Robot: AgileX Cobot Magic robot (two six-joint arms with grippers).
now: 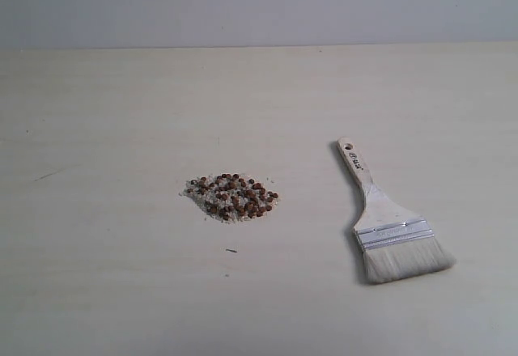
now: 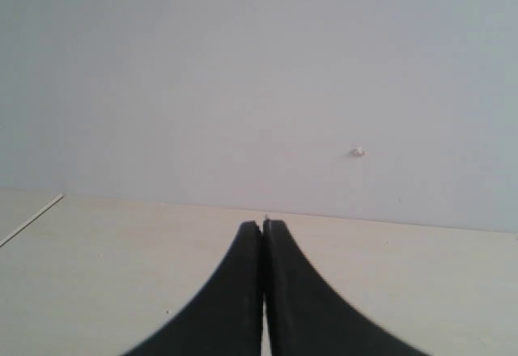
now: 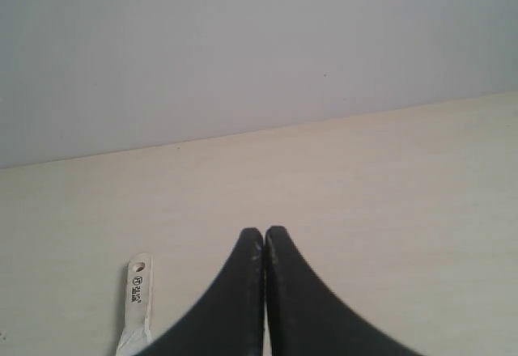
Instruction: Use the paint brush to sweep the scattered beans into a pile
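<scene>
Pale table (image 1: 97,291) under grey wall (image 1: 324,8); left gripper (image 2: 264,225), right gripper (image 3: 264,231) closed, empty.

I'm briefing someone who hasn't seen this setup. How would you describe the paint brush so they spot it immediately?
On the pale table, look right of the patch of reddish-brown beans in the exterior view. The paint brush lies flat there, apart from them: the only tool, with wooden handle, silver ferrule and wide whitish bristles.
</scene>
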